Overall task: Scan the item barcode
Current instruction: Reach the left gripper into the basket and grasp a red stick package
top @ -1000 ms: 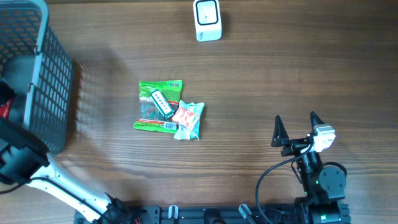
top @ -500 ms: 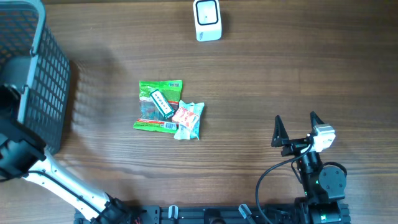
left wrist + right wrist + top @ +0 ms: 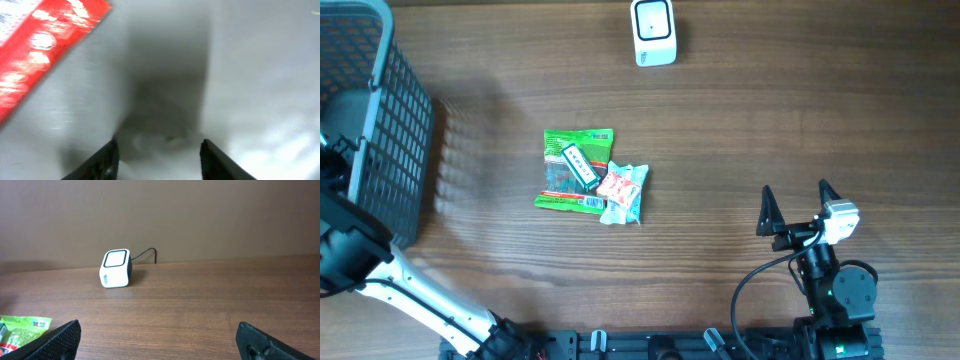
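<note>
Several items lie in a pile mid-table: a green packet (image 3: pixel 560 180), a small dark bar (image 3: pixel 582 167) on top of it, and a red-and-white packet (image 3: pixel 618 186). The white scanner (image 3: pixel 653 32) stands at the far edge, also seen in the right wrist view as scanner (image 3: pixel 116 268). My left arm (image 3: pixel 345 245) reaches to the grey basket (image 3: pixel 390 130). In its blurred wrist view my left gripper (image 3: pixel 159 157) has its jaws apart over a pale grey surface, with a red packet (image 3: pixel 45 50) ahead on the left. My right gripper (image 3: pixel 798 205) stands wide open above bare wood, holding nothing.
The basket fills the far left corner and its mesh wall rises high. The scanner's cable runs off behind it. Bare wooden tabletop (image 3: pixel 770 120) lies between the pile, the scanner and the right arm.
My left arm has shifted a little down and right beside the basket, and a red spot at the left edge no longer shows. The pile, scanner and right arm are unmoved.
</note>
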Action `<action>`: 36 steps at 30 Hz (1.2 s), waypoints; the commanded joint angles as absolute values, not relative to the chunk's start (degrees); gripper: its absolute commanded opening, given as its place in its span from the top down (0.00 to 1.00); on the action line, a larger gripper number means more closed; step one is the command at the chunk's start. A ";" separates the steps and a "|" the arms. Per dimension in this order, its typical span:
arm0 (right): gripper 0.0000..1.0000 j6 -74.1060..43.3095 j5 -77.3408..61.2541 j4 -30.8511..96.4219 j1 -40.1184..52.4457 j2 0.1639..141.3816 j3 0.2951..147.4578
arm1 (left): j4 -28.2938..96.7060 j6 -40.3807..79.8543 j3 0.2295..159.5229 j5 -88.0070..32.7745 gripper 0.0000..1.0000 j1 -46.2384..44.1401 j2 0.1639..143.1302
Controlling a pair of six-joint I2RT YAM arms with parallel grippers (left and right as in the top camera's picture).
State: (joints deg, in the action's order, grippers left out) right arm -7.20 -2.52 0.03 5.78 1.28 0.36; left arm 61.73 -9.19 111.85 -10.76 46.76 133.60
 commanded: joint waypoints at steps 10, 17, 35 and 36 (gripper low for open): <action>0.00 -6.17 -2.02 -0.14 5.61 1.04 0.30 | 60.23 -30.74 109.08 -0.03 0.00 46.02 128.79; 0.00 -6.15 -2.02 -0.14 5.61 1.04 0.30 | 59.07 -40.34 109.16 0.12 0.07 47.79 128.68; 0.00 -6.17 -2.02 -0.14 5.61 1.04 0.30 | 51.99 -45.34 105.19 3.68 0.02 50.39 125.80; 0.00 -6.17 -2.02 -0.14 5.61 1.04 0.30 | 51.51 -46.39 104.16 1.56 0.05 51.05 125.80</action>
State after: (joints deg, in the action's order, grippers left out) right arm -7.20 -2.52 0.03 5.78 1.28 0.36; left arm 52.34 -42.96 107.02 6.79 48.84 127.50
